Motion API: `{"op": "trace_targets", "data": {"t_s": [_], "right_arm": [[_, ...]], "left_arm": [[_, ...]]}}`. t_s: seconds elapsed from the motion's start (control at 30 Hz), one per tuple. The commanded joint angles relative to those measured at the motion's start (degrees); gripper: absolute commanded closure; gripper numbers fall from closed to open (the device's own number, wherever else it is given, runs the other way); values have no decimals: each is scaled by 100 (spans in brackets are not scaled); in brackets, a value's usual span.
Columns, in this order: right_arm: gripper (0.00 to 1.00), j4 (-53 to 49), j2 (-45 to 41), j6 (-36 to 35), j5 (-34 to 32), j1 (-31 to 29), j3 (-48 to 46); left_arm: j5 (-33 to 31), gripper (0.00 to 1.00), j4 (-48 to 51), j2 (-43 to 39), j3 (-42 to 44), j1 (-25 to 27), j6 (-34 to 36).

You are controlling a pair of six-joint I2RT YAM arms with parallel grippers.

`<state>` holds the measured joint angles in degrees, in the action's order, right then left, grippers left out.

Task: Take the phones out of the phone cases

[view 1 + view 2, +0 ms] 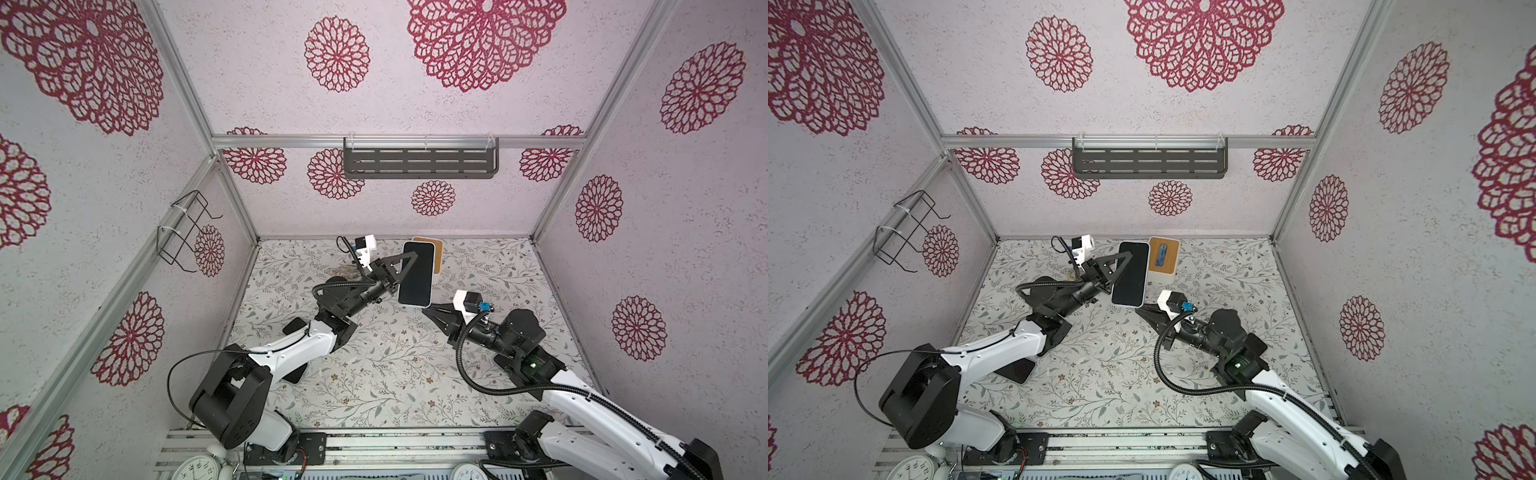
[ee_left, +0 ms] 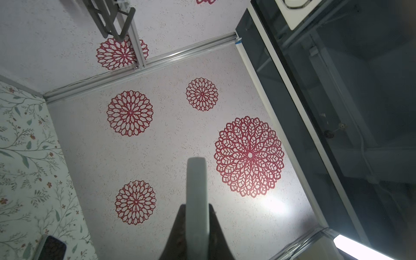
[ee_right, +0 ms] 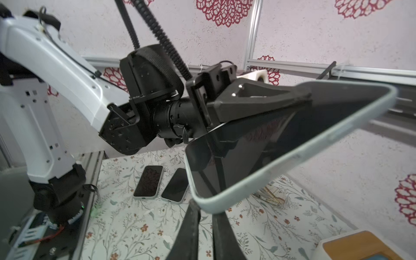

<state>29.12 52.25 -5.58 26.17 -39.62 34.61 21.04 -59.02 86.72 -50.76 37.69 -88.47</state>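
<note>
Beside the box [image 1: 1164,259], left gripper [image 1: 1128,255] clenched on phone [image 1: 1130,278]; right gripper [image 1: 1138,308] at case [image 3: 292,166], grasp we cannot tell; thin rim may slip.

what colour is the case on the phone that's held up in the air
The phone case is pale grey-green, clearest in the right wrist view.
</note>
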Motion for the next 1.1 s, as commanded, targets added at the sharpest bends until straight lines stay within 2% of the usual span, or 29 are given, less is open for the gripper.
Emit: {"op": "trace_targets", "data": {"t_s": [0.0, 0.1, 0.27, 0.3, 0.33, 0.37, 0.43, 0.5, 0.6, 0.67, 0.77, 0.9, 1.07], "right_arm": [[100, 1158, 187, -1051, -719, 17, 308], [100, 1444, 142, -777, -618, 189, 200], [99, 2033, -773, -66, -733, 201, -953], [94, 2112, -968, 100, -815, 200, -1165], [84, 2060, -1175, 331, -909, 200, -1325], [68, 1937, -1358, 589, -1000, 200, -1413], [49, 1608, -1600, 1159, -1086, 200, -1421], [42, 1317, -1659, 1829, -1026, 200, -1250], [26, 1041, -1384, 2562, -356, 200, -843], [26, 1194, -1146, 2984, 33, 202, -684], [33, 1449, -824, 3447, 400, 191, -525], [43, 1615, -582, 3649, 563, 149, -545], [49, 1919, -556, 3772, 599, -8, -685]], "left_arm": [[550, 100, 157, 125, -107, 606, -336], [518, 100, 384, -65, -93, 563, -180], [442, 100, -38, -471, 213, 186, -320], [436, 100, 23, -587, 224, 140, -249], [405, 100, 55, -700, 232, 95, -152], [376, 100, 58, -783, 227, 73, -69], [449, 100, 40, -823, 129, 54, 27], [570, 100, 35, -759, 9, 65, 73], [586, 100, 87, -709, -47, 52, 217], [578, 100, 100, -670, -65, 54, 283], [536, 100, -32, -617, -40, 53, 260], [525, 100, -15, -629, -57, 47, 303], [532, 100, 119, -647, -100, 46, 405]]}}
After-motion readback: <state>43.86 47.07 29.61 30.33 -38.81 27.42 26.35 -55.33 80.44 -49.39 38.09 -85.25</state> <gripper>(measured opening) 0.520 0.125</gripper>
